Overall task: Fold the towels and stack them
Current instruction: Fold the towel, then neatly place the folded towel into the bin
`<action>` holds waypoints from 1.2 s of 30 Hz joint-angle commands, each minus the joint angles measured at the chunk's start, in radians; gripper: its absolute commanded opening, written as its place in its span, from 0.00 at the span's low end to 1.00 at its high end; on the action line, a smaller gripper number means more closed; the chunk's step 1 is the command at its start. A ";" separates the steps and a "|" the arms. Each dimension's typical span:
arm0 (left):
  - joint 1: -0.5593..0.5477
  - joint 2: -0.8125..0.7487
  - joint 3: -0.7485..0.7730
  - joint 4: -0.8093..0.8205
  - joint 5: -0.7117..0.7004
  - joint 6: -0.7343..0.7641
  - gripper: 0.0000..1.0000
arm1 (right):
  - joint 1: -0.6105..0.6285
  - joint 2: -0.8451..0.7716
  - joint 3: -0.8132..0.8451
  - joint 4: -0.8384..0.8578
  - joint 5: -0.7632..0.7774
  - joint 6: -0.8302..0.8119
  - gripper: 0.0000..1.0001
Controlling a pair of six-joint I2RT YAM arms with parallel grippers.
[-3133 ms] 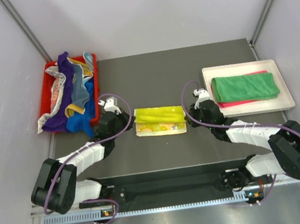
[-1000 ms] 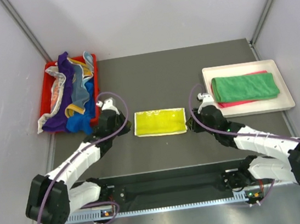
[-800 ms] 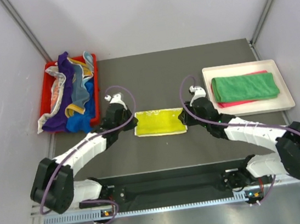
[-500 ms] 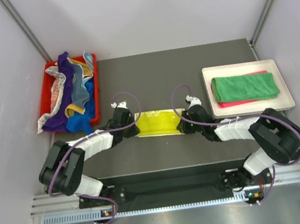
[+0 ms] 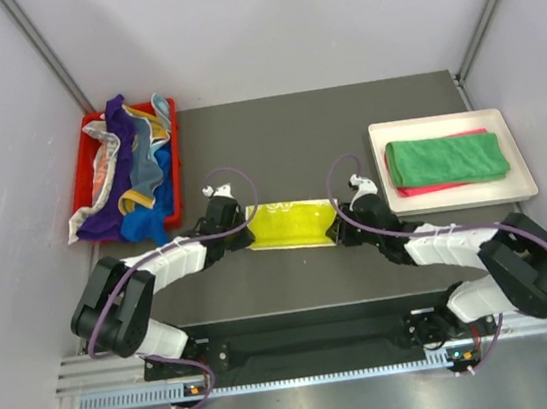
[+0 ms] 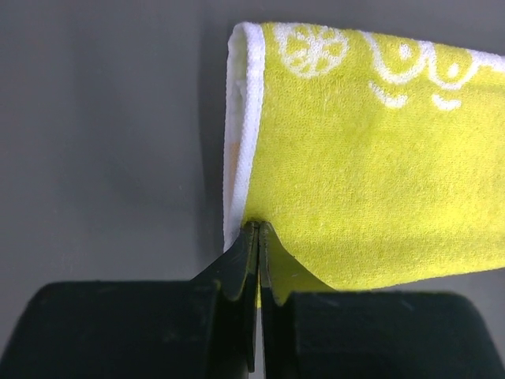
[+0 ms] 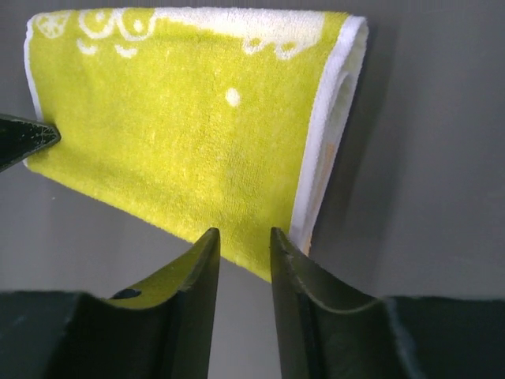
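Left claw (image 6: 258, 237) clamped tight on the yellow-green towel (image 5: 291, 223): black tapered fingers pinch a small pucker of cloth just beside the white hemmed corner at its 9 o'clock end. Right claw (image 7: 241, 235) sits at the 3 o'clock end, fingers apart with a narrow gap, straddling the towel's edge next to the hem; no pinch visible.

Towel: terry pile, folded into a flat long rectangle, white hem, white citrus-slice and squiggle print. It lies mid-table on the matte dark grey table top (image 5: 342, 115).

Red plastic bin (image 5: 169, 117) at 10 o'clock from it, heaped with crumpled loose towels (image 5: 128, 173) in purple, blue, white and yellow. White flat tray (image 5: 455, 200) at 2 o'clock: folded green towel (image 5: 446, 158) on a pink towel (image 5: 418, 189), whose edge peeks out.
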 commanded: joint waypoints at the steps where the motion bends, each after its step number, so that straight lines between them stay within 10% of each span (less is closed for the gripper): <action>1: 0.001 -0.031 0.057 -0.076 -0.027 0.050 0.03 | -0.029 -0.100 0.033 -0.122 0.044 -0.036 0.34; 16: -0.017 -0.006 0.203 -0.133 -0.011 0.096 0.08 | -0.118 0.044 0.079 -0.021 -0.040 -0.079 0.61; 36: -0.030 0.036 0.168 -0.102 -0.016 0.075 0.06 | -0.053 0.231 0.185 -0.082 -0.020 -0.025 0.43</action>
